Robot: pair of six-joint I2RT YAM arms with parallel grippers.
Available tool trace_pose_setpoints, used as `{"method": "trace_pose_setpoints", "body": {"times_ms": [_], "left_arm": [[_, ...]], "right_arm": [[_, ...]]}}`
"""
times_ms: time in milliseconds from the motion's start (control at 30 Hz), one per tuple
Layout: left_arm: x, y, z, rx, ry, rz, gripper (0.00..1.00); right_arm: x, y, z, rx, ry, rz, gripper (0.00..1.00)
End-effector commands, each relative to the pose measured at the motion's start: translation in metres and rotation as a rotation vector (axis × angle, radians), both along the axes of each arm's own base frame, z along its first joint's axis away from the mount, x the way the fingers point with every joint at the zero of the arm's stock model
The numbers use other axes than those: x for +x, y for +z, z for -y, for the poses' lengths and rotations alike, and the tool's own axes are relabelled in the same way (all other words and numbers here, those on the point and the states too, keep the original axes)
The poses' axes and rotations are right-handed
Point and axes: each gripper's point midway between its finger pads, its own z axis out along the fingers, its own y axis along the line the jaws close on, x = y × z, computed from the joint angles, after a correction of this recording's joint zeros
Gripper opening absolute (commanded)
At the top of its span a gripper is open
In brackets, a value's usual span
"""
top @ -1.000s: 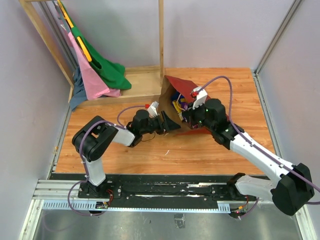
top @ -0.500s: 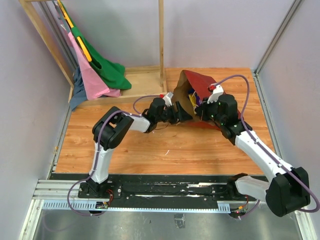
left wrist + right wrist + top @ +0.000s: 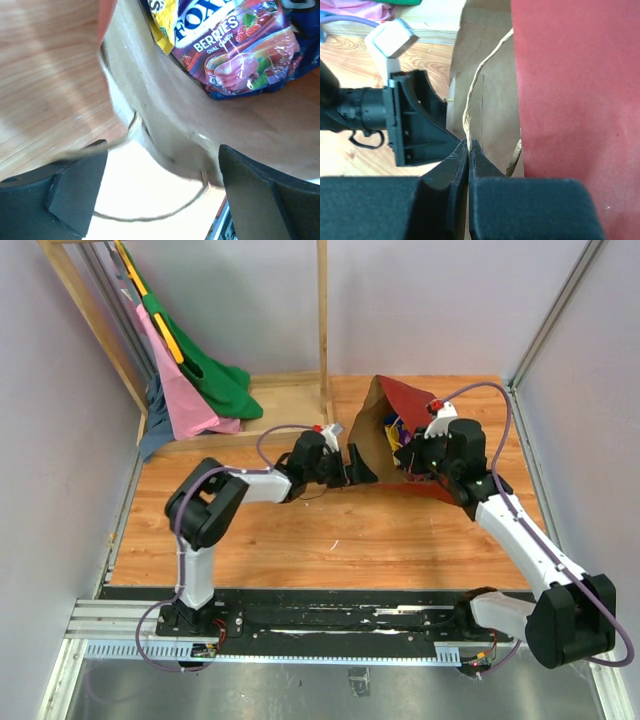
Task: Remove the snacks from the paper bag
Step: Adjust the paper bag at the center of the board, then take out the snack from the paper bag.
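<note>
Holding up the paper bag (image 3: 408,405) by one thin string, snacks not yet out

Right gripper (image 3: 469,145), fingers pressed together, pinches the bag's string handle (image 3: 476,82) at the mouth. The left gripper (image 3: 165,200) hovers at that mouth with its fingers spread wide, straddling the brown lip. Just inside the bag lie the purple Fox's Berries packet (image 3: 240,50) and a yellow packet (image 3: 162,22). The string looks likely to slip or tear, which would let the mouth sag over the packets. Closing now, the left fingers would probably catch paper, not a glossy packet, and drag the bag.
</note>
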Motion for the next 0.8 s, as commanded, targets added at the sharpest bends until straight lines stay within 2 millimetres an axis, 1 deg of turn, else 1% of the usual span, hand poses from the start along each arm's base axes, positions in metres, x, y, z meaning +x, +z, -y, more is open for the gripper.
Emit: {"method": "trace_pose_setpoints", "body": {"times_ms": [0,100,167,267,333,400,467,533,600,667,767], "left_arm": [[0.013,0.033,-0.053,0.071,0.083,0.105,0.99],[0.011,0.049,-0.084,0.033,0.134,0.108,1.00],[0.010,0.063,-0.100,0.030,0.167,0.133,1.00],[0.014,0.083,-0.121,0.090,0.226,0.197,1.00],[0.017,0.093,-0.129,0.111,0.247,0.221,1.00],[0.016,0.100,-0.132,0.099,0.247,0.232,1.00],[0.013,0.103,-0.129,0.075,0.234,0.235,1.00],[0.009,0.101,-0.125,0.035,0.215,0.229,1.00],[0.006,0.093,-0.120,-0.003,0.203,0.205,0.99],[0.003,0.084,-0.113,-0.043,0.180,0.173,0.98],[0.000,0.072,-0.106,-0.070,0.163,0.146,0.95]], "right_arm": [[-0.013,0.040,-0.015,0.029,0.064,0.054,0.01],[-0.022,0.062,-0.034,0.003,0.110,0.108,0.01],[-0.027,0.072,-0.045,-0.012,0.140,0.134,0.01],[-0.033,0.079,-0.063,0.027,0.204,0.129,0.01],[-0.036,0.076,-0.076,0.064,0.251,0.099,0.01],[-0.042,0.073,-0.092,0.084,0.300,0.076,0.01],[-0.049,0.075,-0.109,0.071,0.340,0.082,0.01],[-0.056,0.082,-0.124,0.055,0.382,0.108,0.01],[-0.059,0.089,-0.133,0.046,0.404,0.126,0.01],[-0.057,0.094,-0.133,0.038,0.401,0.136,0.01],[-0.049,0.097,-0.122,-0.027,0.357,0.166,0.01]]}}
